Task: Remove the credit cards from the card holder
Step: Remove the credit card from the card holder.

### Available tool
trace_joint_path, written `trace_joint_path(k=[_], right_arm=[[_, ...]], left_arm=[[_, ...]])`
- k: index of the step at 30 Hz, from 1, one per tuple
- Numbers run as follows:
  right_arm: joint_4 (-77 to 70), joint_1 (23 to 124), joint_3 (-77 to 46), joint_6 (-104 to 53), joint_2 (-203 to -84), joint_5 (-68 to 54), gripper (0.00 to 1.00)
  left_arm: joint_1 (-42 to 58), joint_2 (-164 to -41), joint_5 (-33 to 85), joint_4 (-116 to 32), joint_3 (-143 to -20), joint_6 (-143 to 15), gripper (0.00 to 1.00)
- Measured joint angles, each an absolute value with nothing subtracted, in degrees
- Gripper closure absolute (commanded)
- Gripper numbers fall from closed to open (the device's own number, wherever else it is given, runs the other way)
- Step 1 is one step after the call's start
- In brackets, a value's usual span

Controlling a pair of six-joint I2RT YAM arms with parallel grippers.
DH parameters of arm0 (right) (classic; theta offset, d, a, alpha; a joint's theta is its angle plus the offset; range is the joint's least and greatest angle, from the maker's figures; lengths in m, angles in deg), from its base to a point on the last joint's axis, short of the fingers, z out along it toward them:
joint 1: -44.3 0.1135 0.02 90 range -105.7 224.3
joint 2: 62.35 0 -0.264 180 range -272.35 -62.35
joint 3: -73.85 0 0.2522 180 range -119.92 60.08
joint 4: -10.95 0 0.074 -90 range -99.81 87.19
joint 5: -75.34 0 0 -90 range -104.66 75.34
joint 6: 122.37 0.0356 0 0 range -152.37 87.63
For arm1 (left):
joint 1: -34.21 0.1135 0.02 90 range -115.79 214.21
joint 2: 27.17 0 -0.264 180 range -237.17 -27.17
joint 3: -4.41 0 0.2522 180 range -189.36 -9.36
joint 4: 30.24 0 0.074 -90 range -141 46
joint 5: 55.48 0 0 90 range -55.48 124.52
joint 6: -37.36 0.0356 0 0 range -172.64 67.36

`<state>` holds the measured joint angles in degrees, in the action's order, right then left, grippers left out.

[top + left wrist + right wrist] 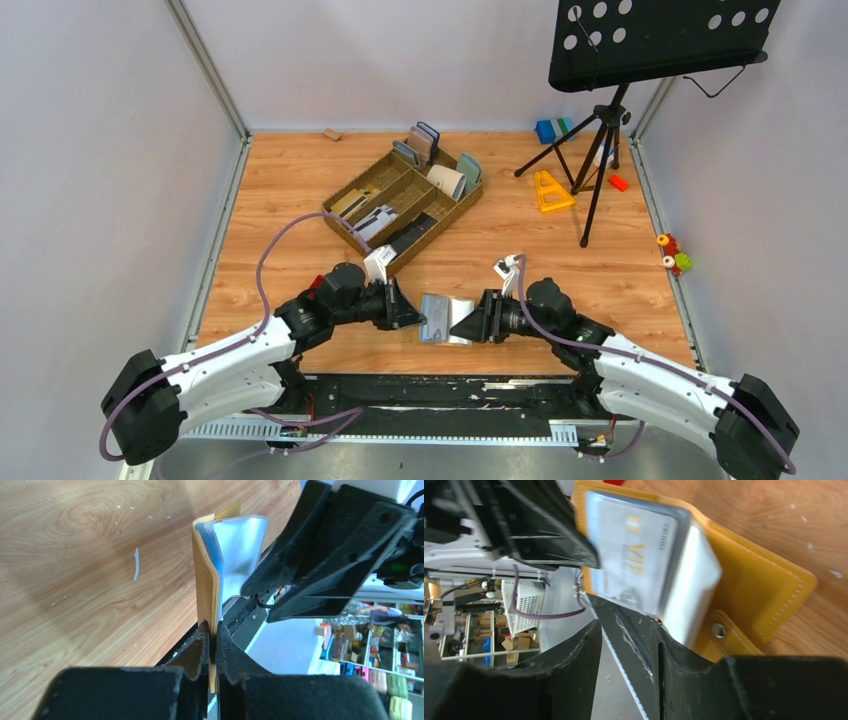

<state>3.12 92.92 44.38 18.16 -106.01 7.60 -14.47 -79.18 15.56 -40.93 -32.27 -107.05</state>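
The mustard-yellow card holder [443, 320] is held open just above the table's near edge, between my two grippers. My left gripper [416, 318] is shut on its yellow cover edge [206, 580], jaws pinched together on the leather [214, 636]. A silvery-blue clear sleeve [240, 550] fans out of it. In the right wrist view the open holder [769, 580] shows a pale grey credit card [634, 555] printed "VIP" still inside the sleeve. My right gripper [462, 328] is open [628, 630], its fingertips at the sleeve's lower edge, nothing between them.
A brown divided cardboard tray [352, 192] with upright wallets and a black slab stands behind. A tripod music stand [598, 150], a yellow triangle [552, 190], blue and green blocks [552, 130] and small toys [672, 252] are at the right. The black table-edge rail [440, 390] lies just below the grippers.
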Motion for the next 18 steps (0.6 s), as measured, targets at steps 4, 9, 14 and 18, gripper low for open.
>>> trace_joint_path(k=[4,9,14,18], right_arm=[[6.4,92.9,46.2,18.0,-111.6,6.4,0.64],[9.5,92.9,46.3,17.6,-117.9,4.2,0.66],[12.9,92.9,46.7,17.3,-123.0,2.9,0.71],[14.6,92.9,46.7,16.9,-127.2,2.2,0.73]], left_arm=[[-14.6,-80.4,16.5,-44.0,-34.3,-106.1,1.0],[-16.2,-83.7,18.6,-49.8,-37.5,-104.3,1.0],[-20.0,-90.1,23.6,-57.9,-45.2,-100.8,1.0],[-22.7,-93.2,27.1,-62.2,-49.4,-98.8,1.0]])
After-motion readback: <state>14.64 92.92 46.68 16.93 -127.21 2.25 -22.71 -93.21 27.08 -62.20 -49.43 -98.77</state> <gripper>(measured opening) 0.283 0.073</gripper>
